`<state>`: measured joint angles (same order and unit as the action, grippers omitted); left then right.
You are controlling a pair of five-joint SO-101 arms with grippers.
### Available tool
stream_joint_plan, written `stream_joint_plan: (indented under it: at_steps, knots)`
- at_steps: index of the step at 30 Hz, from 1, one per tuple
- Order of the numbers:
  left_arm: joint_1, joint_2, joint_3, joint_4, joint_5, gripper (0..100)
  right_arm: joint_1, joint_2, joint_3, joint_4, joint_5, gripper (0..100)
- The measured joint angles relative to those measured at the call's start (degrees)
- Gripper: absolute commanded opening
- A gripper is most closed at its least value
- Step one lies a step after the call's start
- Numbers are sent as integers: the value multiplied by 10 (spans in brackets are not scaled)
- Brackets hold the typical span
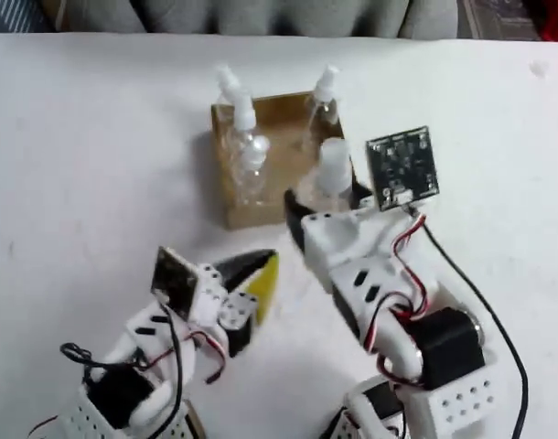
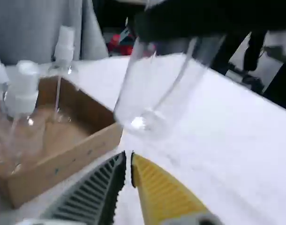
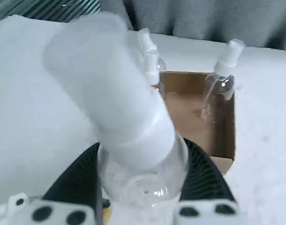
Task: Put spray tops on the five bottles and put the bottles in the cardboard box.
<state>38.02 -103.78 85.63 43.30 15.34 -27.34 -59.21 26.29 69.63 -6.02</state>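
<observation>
Right gripper clamped on capped bottle at cardboard box near-right rim. A low base may snag the wall. Left gripper fingers nearly together, empty.

Clear capped bottle held beside the cardboard box corner.

Bare table left of cardboard box; upright bottles inside

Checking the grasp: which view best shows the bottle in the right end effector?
Right wrist view: the bottle, spray top on, sits between the right end effector's fingers. Left wrist view shows its clear body; high view, its white top by the cardboard box.
</observation>
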Motion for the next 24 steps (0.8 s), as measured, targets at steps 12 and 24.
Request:
stream_joint_plan:
  at_steps: [12, 24]
  knots:
    - [-244, -1, -35, 202, -62, 20, 102, 63, 142, -238, 4, 18]
    - [-344, -1, 105, 149, -113, 20, 109, 216, 203, -462, 39, 18]
